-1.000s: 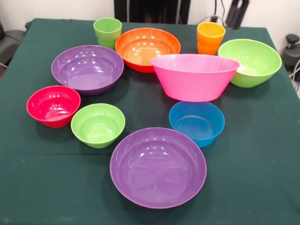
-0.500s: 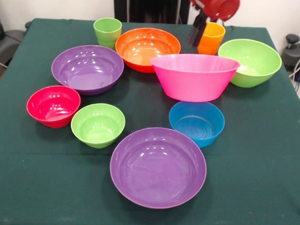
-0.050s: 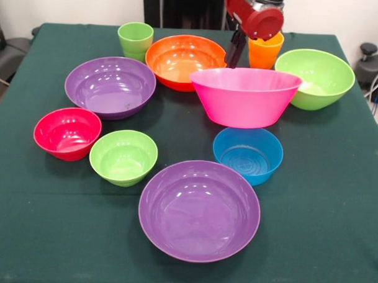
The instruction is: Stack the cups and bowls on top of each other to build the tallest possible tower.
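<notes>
since the earlier frame the claw (image 3: 234,56) has swung in from the upper right and come lower, so its black tip now hangs over the back rim of the huge pink bowl (image 3: 244,97), between the large orange bowl (image 3: 185,61) and the orange cup (image 3: 265,48). the red arm head (image 3: 255,16) sits right above it. i cannot tell whether the claw is spread or pressed together; it reads as one dark shape, and nothing shows in its grip.

from the claw: the orange cup stands just beside it on one side, the large orange bowl just beside it on the other. the light green cup (image 3: 135,39) stands past that orange bowl, well apart from the claw. the large lime green bowl (image 3: 315,77) lies beyond the orange cup. the pink bowl lies directly below and in front of the claw, with nothing nested inside it. further forward lies the small blue bowl (image 3: 247,154), then the near purple bowl (image 3: 199,209). off past the orange bowl and forward lie the other purple bowl (image 3: 110,86), the red bowl (image 3: 67,133) and the small lime green bowl (image 3: 123,156). all rest apart on the green table (image 3: 336,202); no tower stands yet.
</notes>
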